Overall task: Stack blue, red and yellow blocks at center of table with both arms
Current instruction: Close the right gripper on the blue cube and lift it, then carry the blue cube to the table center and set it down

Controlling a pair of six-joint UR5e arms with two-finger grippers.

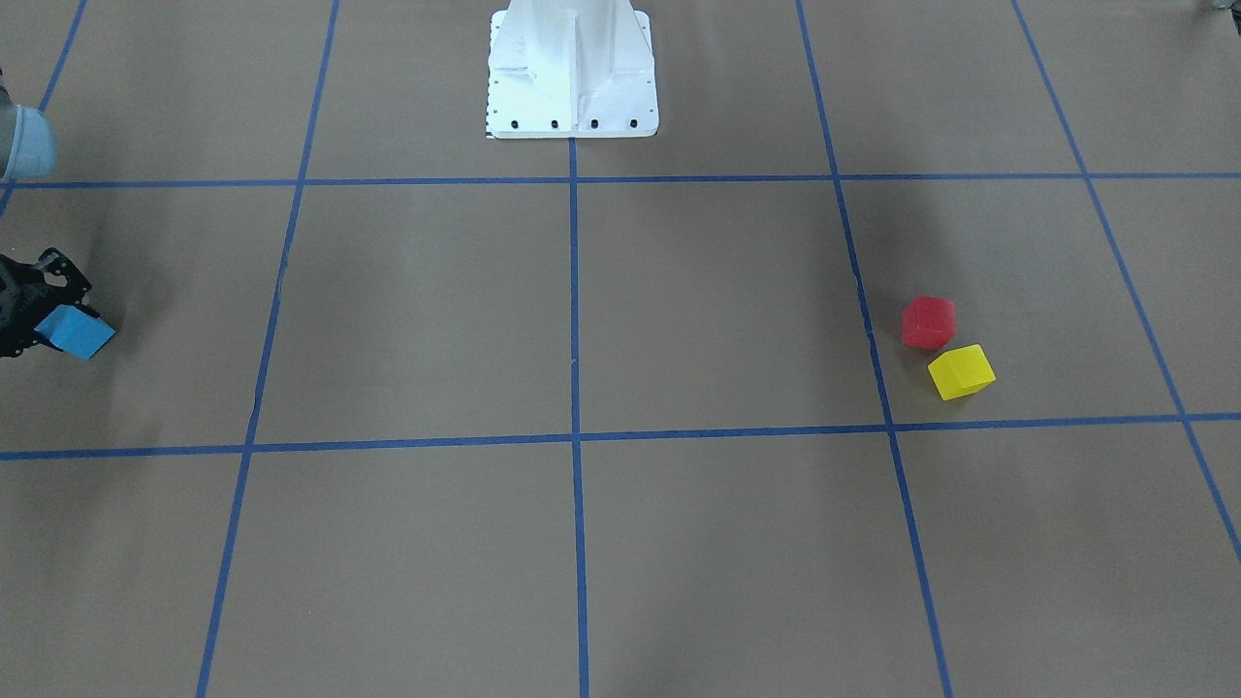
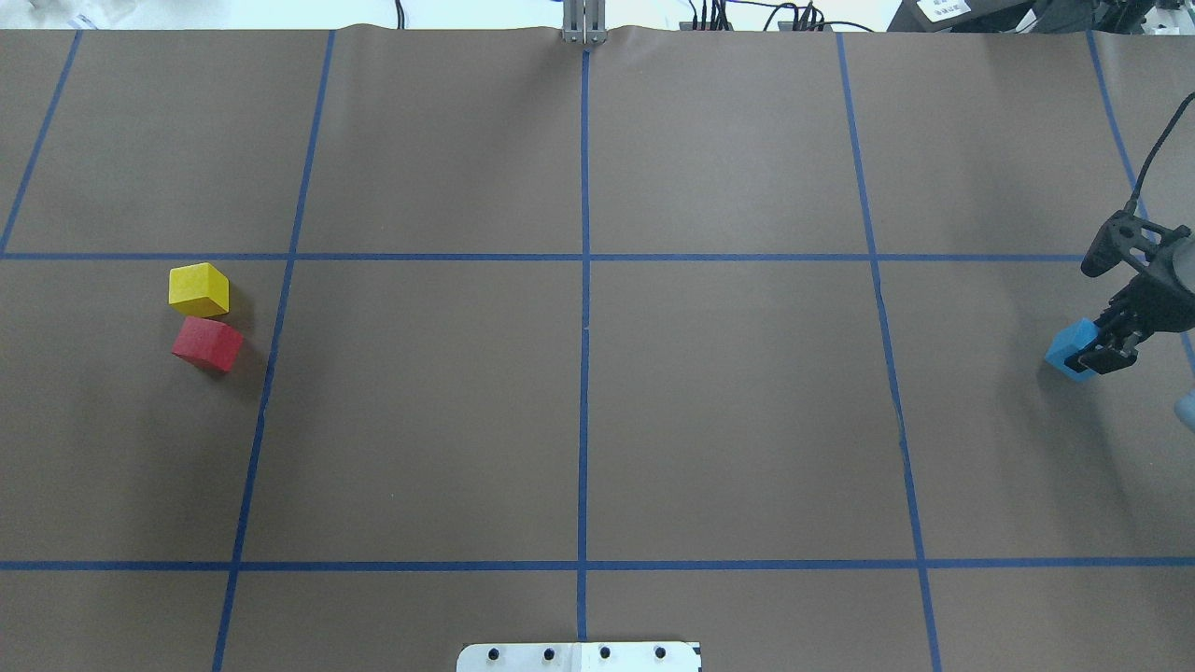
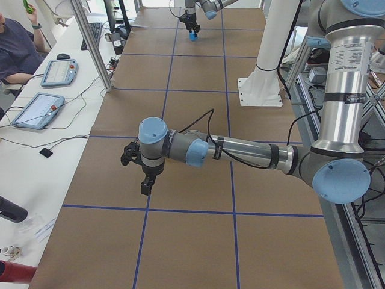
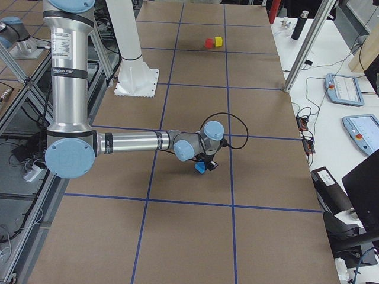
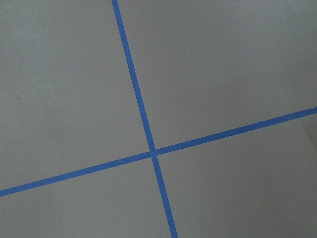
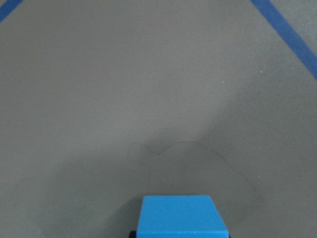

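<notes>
My right gripper (image 2: 1090, 358) is shut on the blue block (image 2: 1070, 351) at the table's far right, low over the surface. The gripper (image 1: 34, 330) and the block (image 1: 76, 333) also show in the front view, and the block fills the bottom edge of the right wrist view (image 6: 182, 216). The red block (image 2: 207, 343) and the yellow block (image 2: 198, 288) sit side by side on the table's left part, close together. My left gripper (image 3: 146, 186) shows only in the left side view, above the table at its left end; it is open.
The white robot base (image 1: 572, 87) stands at the middle of the table's robot side. Blue tape lines (image 2: 584, 327) form a grid on the brown table. The left wrist view shows only a tape crossing (image 5: 152, 151). An operator (image 3: 15, 48) and tablets sit beside the table.
</notes>
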